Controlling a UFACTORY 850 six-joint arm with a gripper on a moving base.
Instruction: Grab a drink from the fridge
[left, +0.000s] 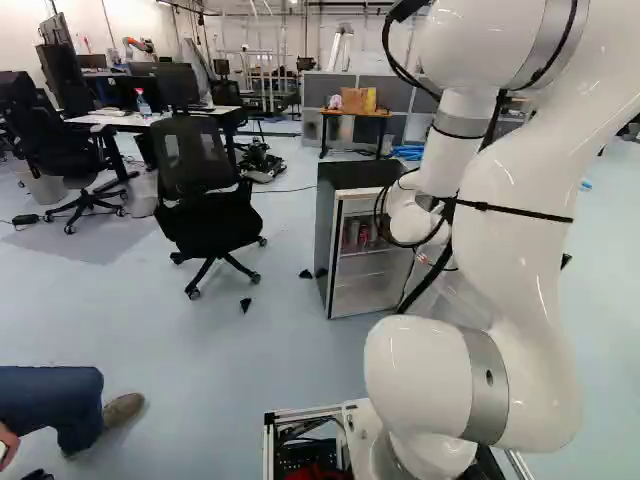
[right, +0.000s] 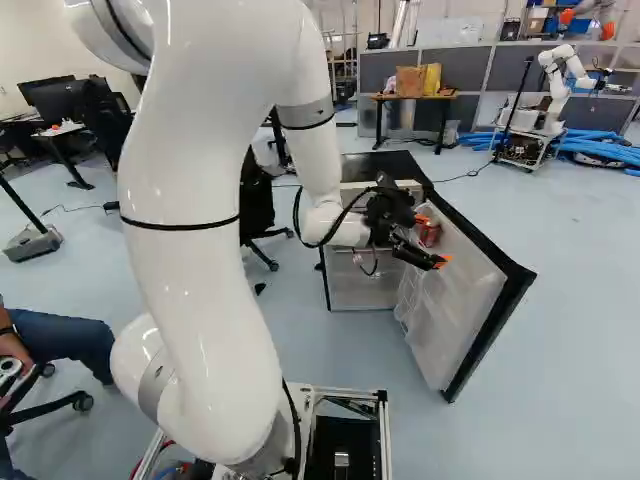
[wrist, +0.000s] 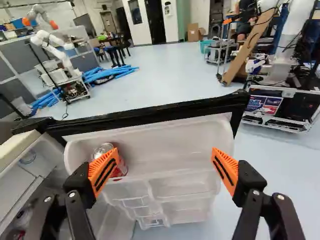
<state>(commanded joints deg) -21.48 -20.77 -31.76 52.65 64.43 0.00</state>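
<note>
My gripper (right: 439, 262) is over the opened fridge door (right: 478, 290) in the right base view, beside a red can (right: 429, 233) in the door's upper shelf. In the wrist view the gripper (wrist: 165, 154) stands wide open with nothing between its orange pads. The same can (wrist: 122, 168) lies in the clear door bin (wrist: 165, 140), partly hidden behind one finger, toward the fridge body. More red cans (left: 364, 236) show inside the small fridge (left: 325, 240) in the left base view, where the gripper is hidden.
An office chair (left: 205, 215) stands left of the fridge. A seated person's leg (left: 50, 400) is at the left, near the base. Another robot (right: 560, 85) stands on a cart beyond the door. Ahead in the wrist view are a wooden plank (wrist: 247, 47) and a framed cart (wrist: 280, 112).
</note>
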